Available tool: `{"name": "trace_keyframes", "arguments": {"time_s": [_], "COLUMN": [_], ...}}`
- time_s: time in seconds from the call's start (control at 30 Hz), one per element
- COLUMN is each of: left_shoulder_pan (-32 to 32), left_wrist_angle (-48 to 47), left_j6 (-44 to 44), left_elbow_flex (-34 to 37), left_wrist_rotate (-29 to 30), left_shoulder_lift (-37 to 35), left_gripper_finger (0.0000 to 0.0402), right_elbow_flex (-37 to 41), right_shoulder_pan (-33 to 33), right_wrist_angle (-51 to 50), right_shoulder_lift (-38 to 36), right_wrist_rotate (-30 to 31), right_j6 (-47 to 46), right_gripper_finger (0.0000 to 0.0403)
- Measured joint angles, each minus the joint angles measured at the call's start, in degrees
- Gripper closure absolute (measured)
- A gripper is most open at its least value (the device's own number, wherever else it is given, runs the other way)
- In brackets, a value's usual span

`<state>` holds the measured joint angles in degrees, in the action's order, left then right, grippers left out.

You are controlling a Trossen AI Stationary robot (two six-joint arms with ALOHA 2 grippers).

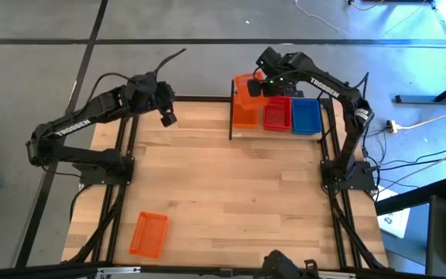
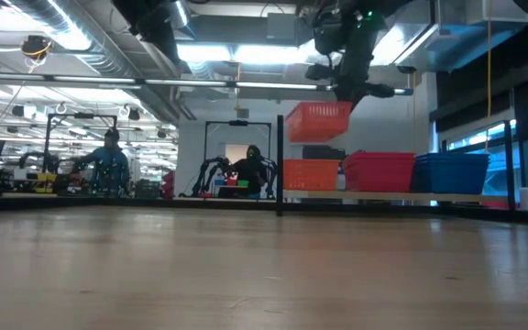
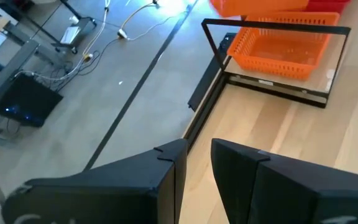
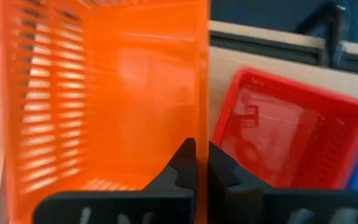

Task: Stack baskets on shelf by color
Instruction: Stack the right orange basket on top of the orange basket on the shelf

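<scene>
On the shelf (image 1: 279,132) at the table's far right stand an orange basket (image 2: 312,174), red baskets (image 2: 377,171) and blue baskets (image 2: 449,172), side by side. My right gripper (image 4: 201,163) is shut on a second orange basket (image 2: 319,121), held tilted above the orange one on the shelf. Another orange basket (image 1: 148,234) lies on the table near its front left corner. My left gripper (image 3: 199,174) hovers open with nothing between its fingers over the table's far left part (image 1: 167,118), pointing toward the shelf. My right gripper pinches the held orange basket's side wall (image 4: 199,124), the one toward the red baskets, with one finger inside the basket and one outside. The fingers come steeply from above. The basket hangs tilted, its open side up, clear of the orange basket below it.
Thin black posts (image 2: 280,165) frame the shelf. Bare tabletop (image 1: 231,201) lies between the shelf and the basket at the front left. Beyond the far edge are other robot arms and a person (image 2: 110,165).
</scene>
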<state>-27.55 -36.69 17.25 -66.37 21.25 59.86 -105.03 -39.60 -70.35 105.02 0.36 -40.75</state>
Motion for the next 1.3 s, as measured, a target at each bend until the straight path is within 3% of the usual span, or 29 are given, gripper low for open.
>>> {"name": "trace_keyframes", "arguments": {"time_s": [0.37,0.67,0.97,1.3], "left_shoulder_pan": [-0.2,-0.2,-0.2,-0.2], "left_wrist_angle": [-0.07,-0.09,-0.09,-0.09], "left_j6": [1.92,1.92,2.37,2.86], "left_elbow_flex": [0.0,0.0,0.0,0.0], "left_wrist_rotate": [-0.26,-3.2,-3.18,-3.16], "left_shoulder_lift": [0.0,0.0,0.0,0.0], "left_gripper_finger": [0.0335,0.0335,0.0335,0.0335], "right_elbow_flex": [2.49,9.52,11.61,11.63], "right_shoulder_pan": [3.98,4.27,4.45,4.61], "right_wrist_angle": [0.26,9.39,10.35,11.08], "right_shoulder_lift": [-0.96,-0.97,-0.97,-0.97], "right_wrist_rotate": [1.49,-0.76,-0.98,-2.0], "right_j6": [-6.89,-8.62,-8.37,-8.27], "right_gripper_finger": [0.0403,0.0403,0.0402,0.0362]}}
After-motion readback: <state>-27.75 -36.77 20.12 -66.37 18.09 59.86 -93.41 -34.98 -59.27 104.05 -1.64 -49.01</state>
